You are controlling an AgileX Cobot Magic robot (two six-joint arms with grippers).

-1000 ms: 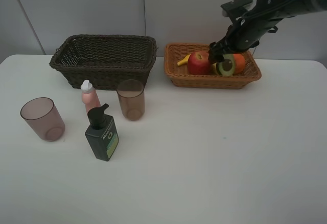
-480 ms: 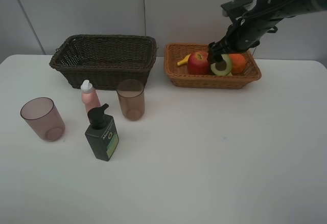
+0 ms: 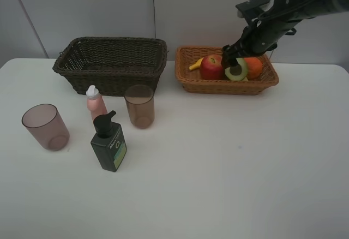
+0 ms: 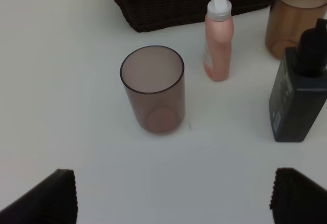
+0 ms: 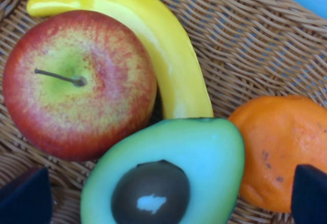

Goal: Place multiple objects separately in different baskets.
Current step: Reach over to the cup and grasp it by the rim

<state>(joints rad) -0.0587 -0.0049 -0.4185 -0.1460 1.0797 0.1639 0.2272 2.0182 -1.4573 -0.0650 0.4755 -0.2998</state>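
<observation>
The right pincer (image 3: 233, 60) hangs low over the shallow light orange-tan wicker basket (image 3: 218, 87), its jaws spread wide and gripping nothing. Directly beneath it, between the two dark fingertips (image 5: 23, 196), lies the halved avocado (image 5: 168, 173), cut face up with the dark stone showing; the tips stand clear of it on either side. Just beyond the avocado from the pincer sits the red apple (image 5: 76, 81), stem up, with the yellow banana (image 5: 163, 60) curving along it, touching both the apple and the avocado. The orange (image 5: 271, 152) rests against the avocado's other side, close by one fingertip. All four fruits are inside that basket.

The left pincer (image 4: 171, 198) is open too, jaws wide apart and holding nothing above the white counter (image 3: 229, 157). Straight ahead of it stands a translucent brownish-pink cup (image 4: 153, 88), upright and apart from the tips. Farther on and to one side are the small pink bottle with a white cap (image 4: 218, 40), the dark green pump bottle (image 4: 299, 96) and the second brownish-pink cup (image 4: 296, 17). The deeper dark brown wicker basket (image 4: 179, 4) lies beyond them all.
</observation>
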